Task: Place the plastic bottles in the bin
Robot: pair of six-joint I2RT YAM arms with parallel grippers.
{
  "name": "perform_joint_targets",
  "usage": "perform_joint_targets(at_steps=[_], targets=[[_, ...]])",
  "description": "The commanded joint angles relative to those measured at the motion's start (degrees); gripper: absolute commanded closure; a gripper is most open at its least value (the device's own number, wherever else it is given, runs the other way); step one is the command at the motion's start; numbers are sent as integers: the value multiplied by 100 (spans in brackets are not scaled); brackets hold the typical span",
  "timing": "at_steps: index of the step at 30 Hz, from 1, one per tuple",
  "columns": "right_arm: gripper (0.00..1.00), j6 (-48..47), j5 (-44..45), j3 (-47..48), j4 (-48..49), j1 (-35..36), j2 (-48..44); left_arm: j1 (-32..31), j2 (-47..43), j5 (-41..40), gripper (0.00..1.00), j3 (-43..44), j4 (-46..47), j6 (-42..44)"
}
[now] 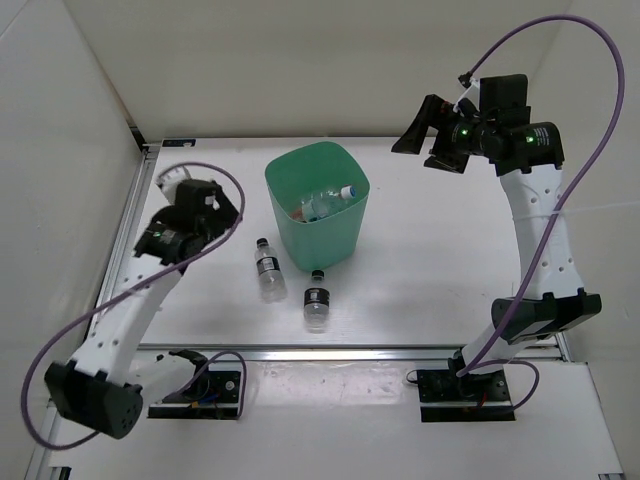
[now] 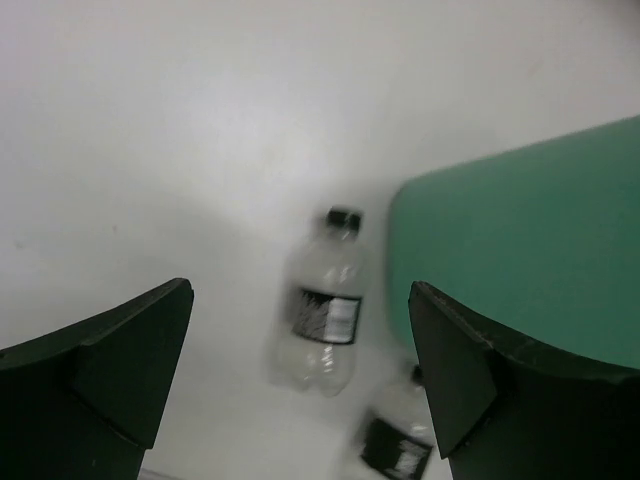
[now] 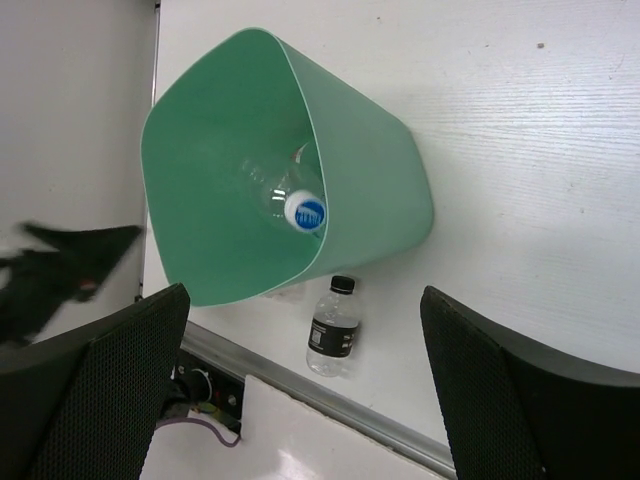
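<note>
The mint-green bin (image 1: 345, 235) stands at mid-table with clear bottles (image 1: 326, 202) lying inside, one with a blue-and-white cap (image 3: 305, 212). Two dark-labelled, black-capped bottles lie on the table in front of it: one (image 1: 268, 270) to the left and one (image 1: 316, 302) nearer the front edge. My left gripper (image 1: 228, 216) is open and empty, left of the bin and above the left bottle (image 2: 325, 315); the other bottle (image 2: 400, 442) and the bin wall (image 2: 520, 260) also show there. My right gripper (image 1: 428, 140) is open and empty, high to the right of the bin (image 3: 365, 165). The right wrist view shows one black-capped bottle (image 3: 333, 335).
White walls close the table at the back and left. A metal rail (image 1: 350, 350) runs along the front edge, with the arm bases in front of it. A purple cable (image 1: 560, 60) loops above the right arm. The left arm (image 3: 60, 270) shows at the right wrist view's left edge.
</note>
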Motion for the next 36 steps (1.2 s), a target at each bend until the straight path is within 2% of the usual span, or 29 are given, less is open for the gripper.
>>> perform_joint_targets(at_steps=[1,6,15,21,28,30,33,36], targets=[[0,-20,-161,88,164,-26,-69,208,469,1347,0,-1045,690,-195],[0,-20,-223,27,164,-26,-69,331,811,1857,0,-1599,1333,68],[0,-20,-275,-210,164,-26,-227,507,1461,2481,0,-1600,1993,306],[0,-73,-275,-263,164,-26,-280,227,1892,2920,0,-1652,2327,359],[0,-73,-223,-263,164,-26,-280,-143,2455,3045,0,-1582,2398,534],[0,-73,-223,-263,164,-26,-280,-143,2455,3045,5,-1696,2398,534],[0,-73,-223,-263,164,-26,-280,-91,2455,3045,25,-1941,2398,534],[0,-73,-170,-263,164,-26,-228,76,2088,3045,40,-2161,2398,534]])
